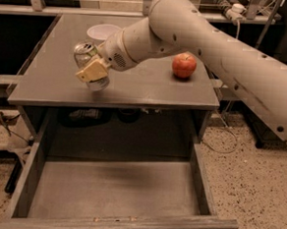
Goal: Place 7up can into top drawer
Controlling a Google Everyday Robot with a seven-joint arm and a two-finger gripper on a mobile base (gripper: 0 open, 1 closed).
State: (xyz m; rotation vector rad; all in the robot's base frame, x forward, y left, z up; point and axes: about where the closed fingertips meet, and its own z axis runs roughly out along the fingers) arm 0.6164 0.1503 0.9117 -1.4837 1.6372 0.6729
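Jaws of gripper (93,72) seemingly clamp the tilted can (82,53) above the table (150,95), near left; slippage would drop it outside the drawer (113,190).

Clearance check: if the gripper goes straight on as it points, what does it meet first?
The gripper, holding the 7up can, points down-left: probably the bare tabletop near its left edge; depth unclear.

Red apple (184,65), white bowl (102,31) (on tabletop (150,90))

gripper (93,73) above tabletop (150,90), left: hides 7up can (83,53) middle | top drawer (113,193) front cut off below
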